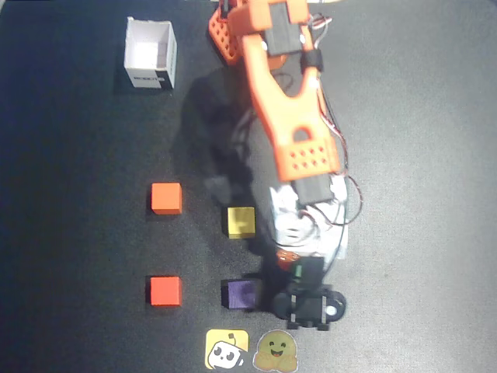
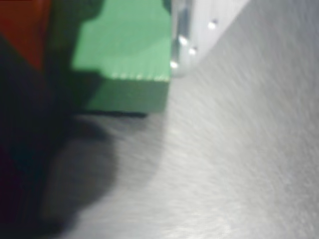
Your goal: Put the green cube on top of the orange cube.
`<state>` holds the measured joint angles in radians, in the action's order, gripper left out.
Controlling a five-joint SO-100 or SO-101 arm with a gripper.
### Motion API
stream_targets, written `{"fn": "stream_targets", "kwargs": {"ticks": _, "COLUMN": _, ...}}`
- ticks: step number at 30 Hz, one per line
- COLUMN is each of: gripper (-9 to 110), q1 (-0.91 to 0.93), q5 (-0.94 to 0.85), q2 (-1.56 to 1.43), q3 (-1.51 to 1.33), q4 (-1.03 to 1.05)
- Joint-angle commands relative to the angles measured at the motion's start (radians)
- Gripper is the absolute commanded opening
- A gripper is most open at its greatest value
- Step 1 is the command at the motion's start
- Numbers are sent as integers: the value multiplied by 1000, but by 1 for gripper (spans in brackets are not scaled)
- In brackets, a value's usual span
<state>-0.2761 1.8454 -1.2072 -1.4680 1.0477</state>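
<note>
In the wrist view the green cube [image 2: 124, 55] sits between my two fingers, a dark one on the left and a pale shiny one [image 2: 187, 35] on the right, at or just above the dark table. My gripper [image 2: 119, 50] is shut on it. In the overhead view the gripper [image 1: 297, 264] is at the lower middle, mostly hidden under the arm, and only a sliver of the green cube [image 1: 296, 271] shows. The orange cube [image 1: 166, 197] lies well to the left, apart from the gripper.
A red-orange cube [image 1: 165, 291] lies below the orange one. A yellow cube [image 1: 240, 221] and a purple cube [image 1: 239, 294] lie just left of the gripper. A white open box [image 1: 150, 54] stands at the upper left. Two stickers [image 1: 227, 350] lie at the bottom edge.
</note>
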Motion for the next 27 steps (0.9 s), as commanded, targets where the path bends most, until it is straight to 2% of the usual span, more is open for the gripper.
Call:
{"fn": "stream_targets", "kwargs": {"ticks": 1, "gripper": 2, "q1": 34, "q5": -34, "q2": -126, "q3": 52, "q4": 64}}
{"fn": "stream_targets", "kwargs": {"ticks": 10, "gripper": 2, "q1": 135, "q5": -55, "q2": -321, "q3": -91, "q4": 97}}
{"fn": "stream_targets", "kwargs": {"ticks": 21, "gripper": 2, "q1": 278, "q5": -91, "q2": -664, "q3": -465, "q4": 104}}
{"fn": "stream_targets", "kwargs": {"ticks": 27, "gripper": 2, "q1": 393, "q5": -160, "q2": -742, "q3": -549, "q4": 135}}
